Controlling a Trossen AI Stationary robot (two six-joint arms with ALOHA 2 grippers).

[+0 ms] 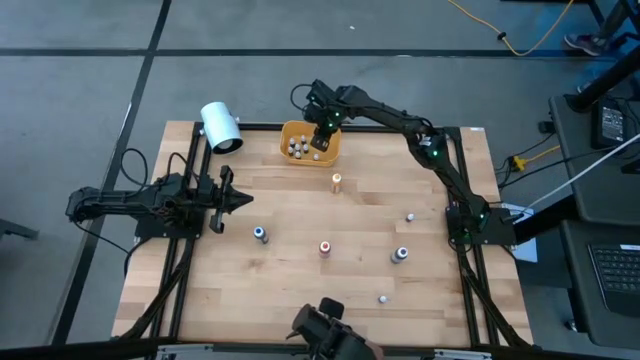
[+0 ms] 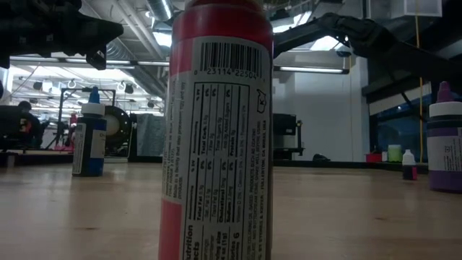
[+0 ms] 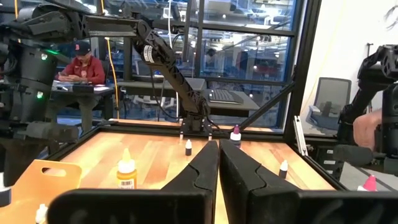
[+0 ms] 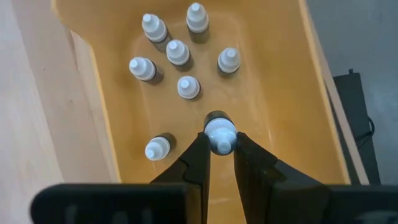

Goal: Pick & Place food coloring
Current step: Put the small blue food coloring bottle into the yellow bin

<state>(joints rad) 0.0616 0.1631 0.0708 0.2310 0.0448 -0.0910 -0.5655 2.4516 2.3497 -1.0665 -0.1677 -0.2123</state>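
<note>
The wooden worktop (image 1: 300, 260) carries a white cylinder (image 1: 220, 126) and a yellow-orange bin (image 1: 310, 143) at its far edge. Only the right wrist view shows the right tool (image 4: 222, 144) pinching a white-capped bottle (image 4: 221, 129) inside the bin, beside seven others. The left tool (image 1: 243, 201) waits shut at the worktop's left. Loose bottles (image 1: 326, 247) dot the middle.

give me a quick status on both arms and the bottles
Right end effector shut on dropper bottle inside the orange bin. Left end effector shut, empty, waiting at table's left. Nothing blocking.
</note>
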